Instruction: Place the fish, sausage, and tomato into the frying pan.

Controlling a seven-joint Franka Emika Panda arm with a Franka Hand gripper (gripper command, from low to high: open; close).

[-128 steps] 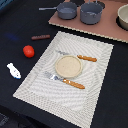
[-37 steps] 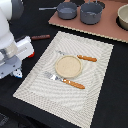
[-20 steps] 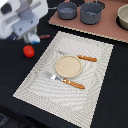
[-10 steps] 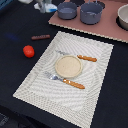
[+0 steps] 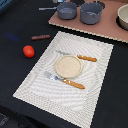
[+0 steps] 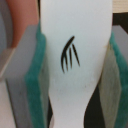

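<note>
In the wrist view my gripper (image 6: 75, 80) is shut on the white fish (image 6: 75, 45), which fills the picture between the green pads (image 6: 34, 80). The gripper is out of the exterior view. The red tomato (image 5: 28, 51) lies on the black table at the exterior view's left. The dark reddish-brown sausage (image 5: 41, 37) lies just behind it. The dark grey frying pan (image 5: 66, 10) stands on the brown board at the back, its thin handle (image 5: 47, 8) pointing to the exterior view's left.
A taller grey pot (image 5: 91, 13) stands next to the pan. A beige bowl (image 5: 67, 66), a knife (image 5: 80, 57) and a fork (image 5: 65, 81) lie on the striped placemat (image 5: 50, 95). Another bowl (image 5: 123, 17) is at the back right.
The fish is gone from the table's left edge. The arm, over the left side two seconds ago, has risen toward the back and left the exterior view. Tomato and sausage have not moved.
</note>
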